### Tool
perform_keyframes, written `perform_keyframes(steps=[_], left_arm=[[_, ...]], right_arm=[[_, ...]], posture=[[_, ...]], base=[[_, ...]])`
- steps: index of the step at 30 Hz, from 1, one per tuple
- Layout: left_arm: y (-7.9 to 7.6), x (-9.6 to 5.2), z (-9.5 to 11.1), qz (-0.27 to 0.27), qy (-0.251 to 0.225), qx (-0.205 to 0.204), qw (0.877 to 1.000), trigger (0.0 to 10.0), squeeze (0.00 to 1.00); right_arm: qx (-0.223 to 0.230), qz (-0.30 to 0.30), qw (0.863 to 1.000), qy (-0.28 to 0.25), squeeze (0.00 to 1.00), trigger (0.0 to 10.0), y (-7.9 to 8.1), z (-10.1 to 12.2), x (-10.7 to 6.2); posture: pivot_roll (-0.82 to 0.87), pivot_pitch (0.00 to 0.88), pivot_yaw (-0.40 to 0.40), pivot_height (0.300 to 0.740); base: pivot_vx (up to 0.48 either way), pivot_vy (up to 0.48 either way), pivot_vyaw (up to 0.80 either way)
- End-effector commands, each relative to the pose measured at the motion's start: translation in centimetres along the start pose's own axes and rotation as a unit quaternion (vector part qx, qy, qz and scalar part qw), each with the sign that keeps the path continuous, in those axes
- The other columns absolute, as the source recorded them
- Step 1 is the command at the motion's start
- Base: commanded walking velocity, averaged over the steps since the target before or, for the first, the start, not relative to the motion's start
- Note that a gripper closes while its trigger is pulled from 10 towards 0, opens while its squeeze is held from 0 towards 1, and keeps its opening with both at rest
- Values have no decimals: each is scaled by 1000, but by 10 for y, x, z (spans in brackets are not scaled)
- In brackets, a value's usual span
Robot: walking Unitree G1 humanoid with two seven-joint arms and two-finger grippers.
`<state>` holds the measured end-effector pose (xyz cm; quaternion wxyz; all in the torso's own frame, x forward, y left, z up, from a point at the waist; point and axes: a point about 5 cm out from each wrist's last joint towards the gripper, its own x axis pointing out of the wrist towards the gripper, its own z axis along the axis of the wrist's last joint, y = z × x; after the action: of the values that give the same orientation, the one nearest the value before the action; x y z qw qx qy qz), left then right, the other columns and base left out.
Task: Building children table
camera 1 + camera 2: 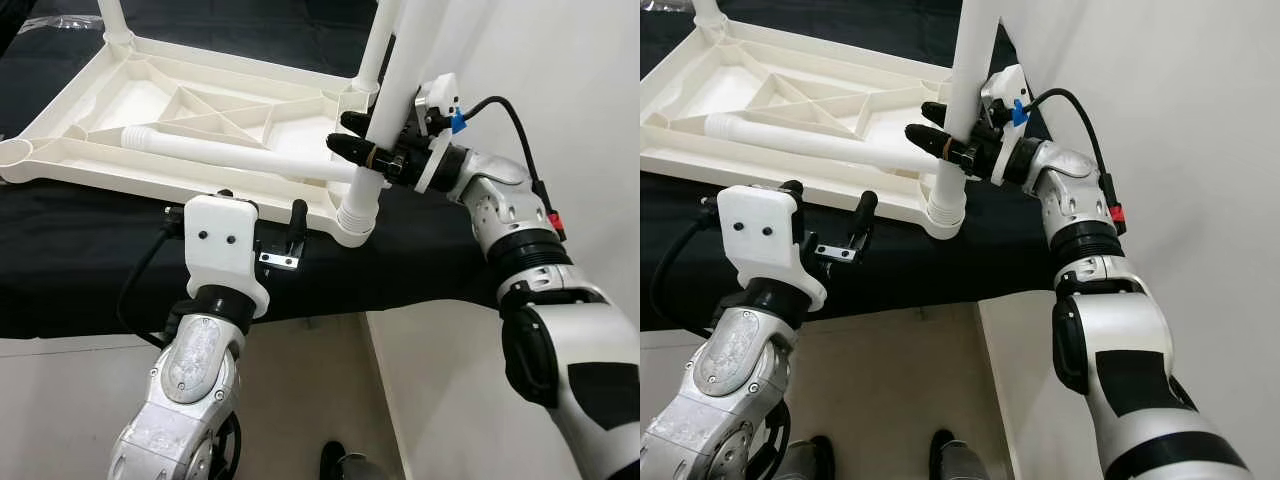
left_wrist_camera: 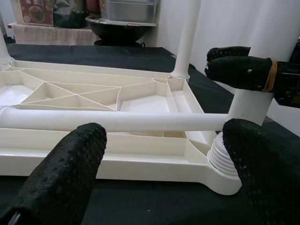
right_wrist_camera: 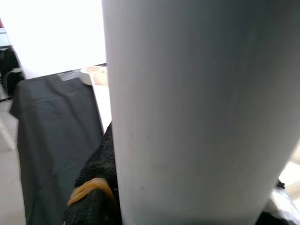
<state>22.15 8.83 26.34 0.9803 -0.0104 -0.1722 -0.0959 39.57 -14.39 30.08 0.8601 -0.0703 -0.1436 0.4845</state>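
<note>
While the upright leg (image 1: 395, 95) stands with its ribbed foot in the near corner socket (image 1: 355, 222) of the upturned tabletop (image 1: 200, 105), I read its long axis as leaning slightly away from vertical, tilted toward my right side. That lean is what the next move hangs on: I judge the leg needs squaring up and pressing or twisting down along its own axis before it seats fully.

My right gripper (image 1: 362, 150) is clamped on that leg just above the socket, one black finger each side of the tube, so the right arm is the one placed to drive it. The leg is a plain white plastic tube, smooth, with a ringed collar at the base.

A second leg (image 1: 240, 153) lies loose across the ribbed underside of the tabletop, its long axis running left to right, one end close to the socket. Two more legs stand at the far corners.

My left gripper (image 1: 262, 225) sits just in front of the tabletop's near edge, fingers apart, holding nothing. Everything rests on a black cloth (image 1: 80, 250).
</note>
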Motion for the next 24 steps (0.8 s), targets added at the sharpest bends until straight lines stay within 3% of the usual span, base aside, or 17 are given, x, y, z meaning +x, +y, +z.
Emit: perform_keyframes(steps=[1,14,19,24], left_arm=[[-1,-3,3,0,-3,-2,1000,10000,0],[0,-1,4,0,-5,-1,1000,10000,0],[0,-1,4,2,-6,-1,1000,10000,0],[0,-1,5,3,-7,0,1000,10000,0]], right_arm=[[15,-35,999,36,0,10000,0,-23,-9],[15,-137,988,68,0,10000,-4,-33,-7],[26,-231,966,112,0,10000,-11,-41,-5],[35,-299,947,109,0,10000,-18,-38,-6]], posture=[[38,319,-140,740],[34,324,-140,740],[31,325,-142,740],[30,325,-146,740]], base=[[0,0,0],[0,0,0],[0,0,0],[0,0,0]])
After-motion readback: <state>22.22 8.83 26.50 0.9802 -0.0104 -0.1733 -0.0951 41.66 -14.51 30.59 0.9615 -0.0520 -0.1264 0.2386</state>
